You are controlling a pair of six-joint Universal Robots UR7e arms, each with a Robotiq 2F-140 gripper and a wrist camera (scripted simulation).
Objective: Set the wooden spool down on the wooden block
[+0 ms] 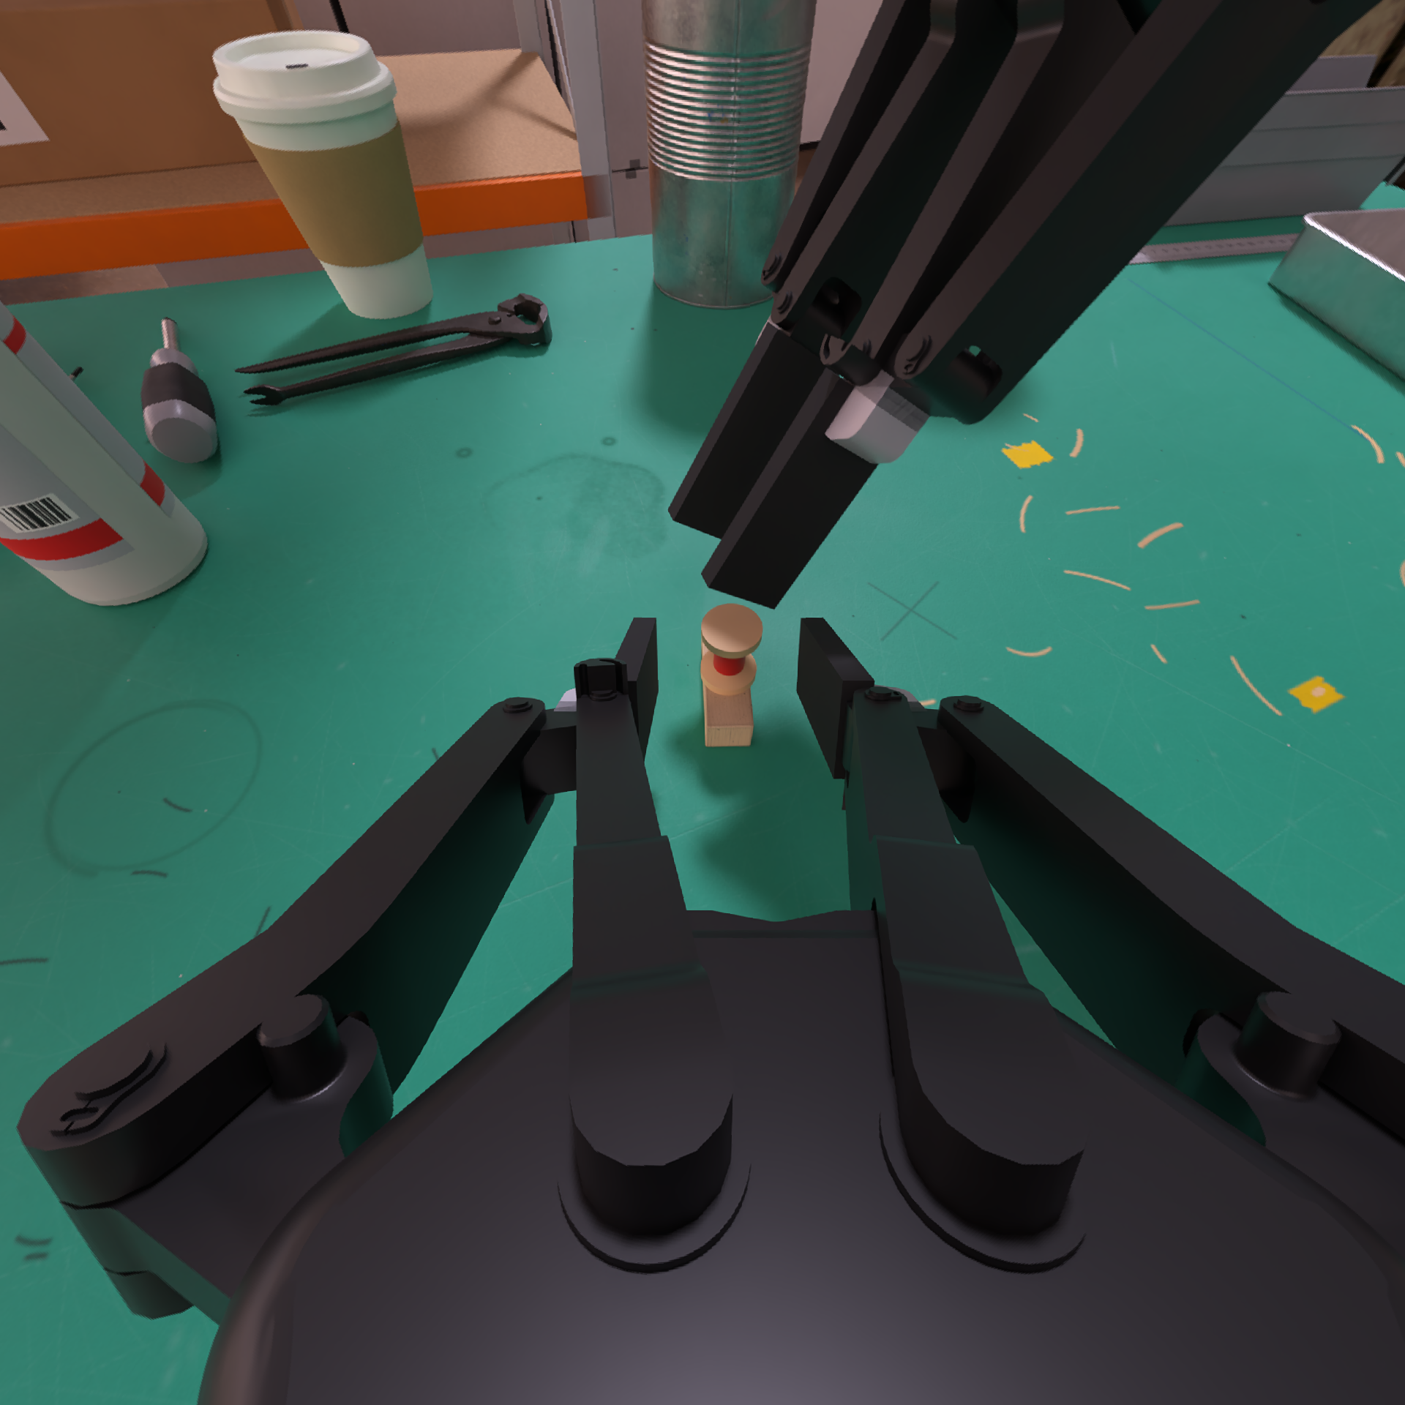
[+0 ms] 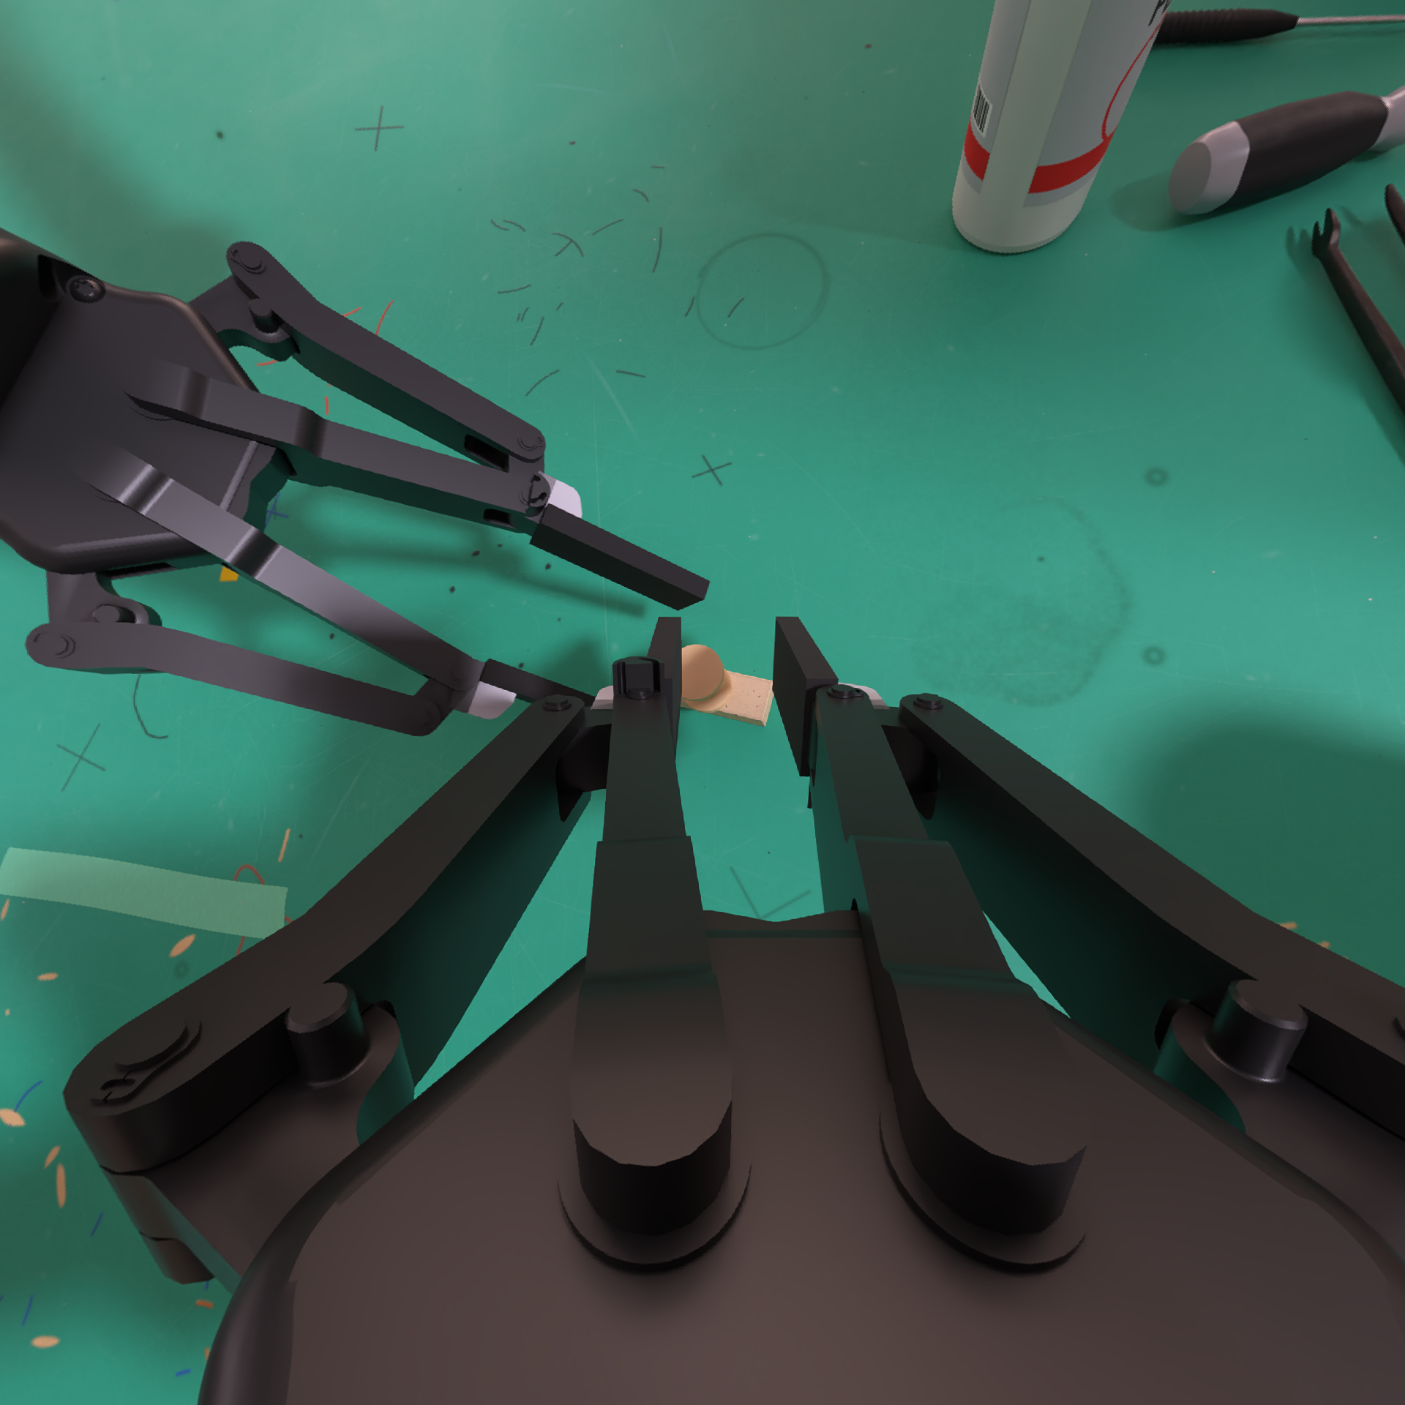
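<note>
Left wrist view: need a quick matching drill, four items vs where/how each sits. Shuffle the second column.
Items:
1. wooden spool
2. coffee cup
3. pincers
4. metal can

Places or states:
A. lying flat on the green mat, in front of the cup
B. upright at the mat's far edge, left of the can
C. standing on the wooden block, no gripper touching it
D. upright at the far edge, partly behind the right gripper

Pairs: 1-C, 2-B, 3-A, 4-D
</note>
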